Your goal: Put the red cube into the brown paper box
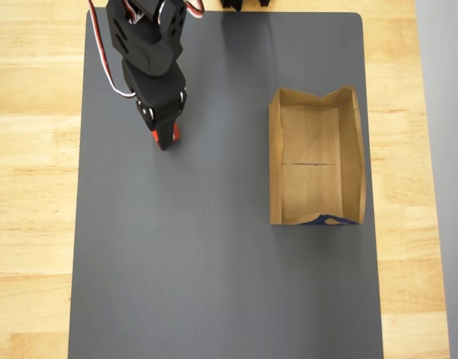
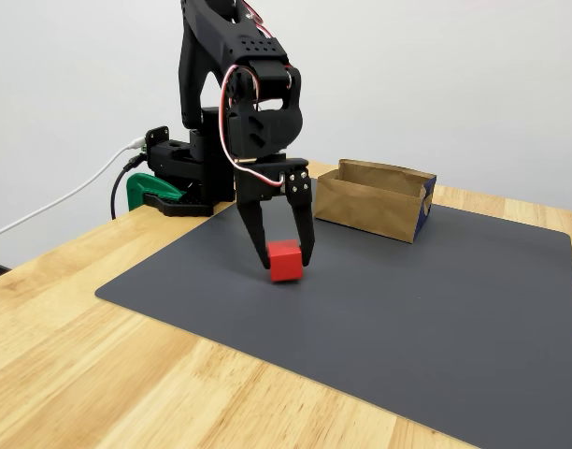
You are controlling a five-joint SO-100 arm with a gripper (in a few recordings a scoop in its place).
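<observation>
Fixed view: fingers (image 2: 285,254) straddle red cube (image 2: 286,261), corner-on.

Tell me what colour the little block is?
Bright red. The block shows best in the fixed view, between the gripper's fingers.

The black arm's gripper (image 2: 284,254) points down at the dark mat (image 2: 436,309), its two fingers on either side of the red cube (image 2: 286,261), which sits on the mat. The brown paper box (image 2: 375,198) stands well apart behind, near the mat's far edge on the mat itself.
</observation>
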